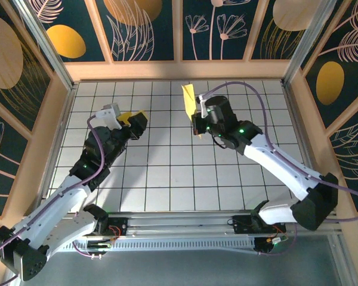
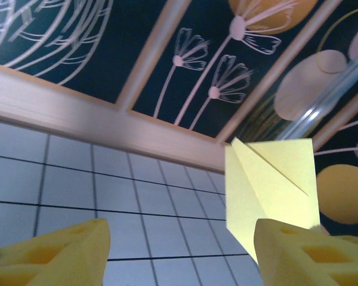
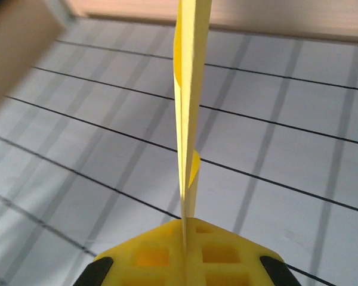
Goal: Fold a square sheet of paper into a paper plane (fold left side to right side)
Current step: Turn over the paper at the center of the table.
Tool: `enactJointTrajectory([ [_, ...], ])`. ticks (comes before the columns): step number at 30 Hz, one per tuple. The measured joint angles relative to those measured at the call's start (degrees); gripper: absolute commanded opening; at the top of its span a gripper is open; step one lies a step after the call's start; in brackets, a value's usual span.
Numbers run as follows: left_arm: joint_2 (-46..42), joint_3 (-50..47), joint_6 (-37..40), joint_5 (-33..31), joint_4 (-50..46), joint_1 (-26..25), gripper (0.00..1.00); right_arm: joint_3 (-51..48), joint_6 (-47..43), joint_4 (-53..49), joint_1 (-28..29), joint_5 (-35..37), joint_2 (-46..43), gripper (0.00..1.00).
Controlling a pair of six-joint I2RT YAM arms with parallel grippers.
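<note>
Both aloft: right hand [image 1: 197, 126] tight on the upright paper plane [image 1: 189, 101], left hand [image 1: 133, 121] wide and empty.

Robot test cell in a lab, not a home. White gridded worktop [image 1: 167, 182] boxed in by wood-framed dark panels [image 1: 197, 36] painted with flowers and orange ovals. Aluminium posts [image 1: 45, 44] at the worktop's far corners. Along the worktop's near edge, a metal rail [image 1: 179, 225] bolted with two arm bases [image 1: 107, 225], purple cables [image 1: 244, 83] trailing above.
</note>
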Motion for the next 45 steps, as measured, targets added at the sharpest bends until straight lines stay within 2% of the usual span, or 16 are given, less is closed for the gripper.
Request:
enactJointTrajectory([
  [5,-1.38,-1.51,-0.02,-4.24,-1.64,0.00,0.70,3.04,-0.61,-8.35,5.05,17.57,7.37,0.00],
  [10,-2.08,-1.99,-0.22,-7.02,-2.34,0.00,0.72,7.19,-0.37,-14.49,9.90,30.21,17.05,0.00],
  [14,-2.21,-2.10,-0.46,-8.07,-2.78,0.00,0.73,9.66,1.01,-18.64,11.96,35.87,26.75,0.00],
  [18,-2.23,-2.54,-0.70,-8.26,-3.08,0.00,0.73,10.82,3.17,-21.31,12.61,38.10,36.20,0.00],
  [23,-2.21,-2.75,-0.98,-8.26,-3.41,0.00,0.73,11.58,4.70,-22.82,12.94,37.77,43.85,0.02],
  [32,-1.31,-3.06,-1.75,-7.96,-3.63,0.00,0.74,13.55,5.79,-22.77,13.68,30.36,44.65,0.51],
  [37,3.08,-1.68,-3.08,-6.25,-4.61,0.00,0.75,11.85,5.55,-20.22,12.98,24.22,37.70,0.71],
  [41,7.34,-0.35,-5.46,-3.39,-4.72,0.00,0.75,5.97,5.14,-14.19,9.55,16.96,26.32,0.76],
  [45,12.90,-0.35,-8.90,1.09,-3.30,0.00,0.74,-2.38,5.75,-6.62,2.16,8.92,15.87,0.81],
])
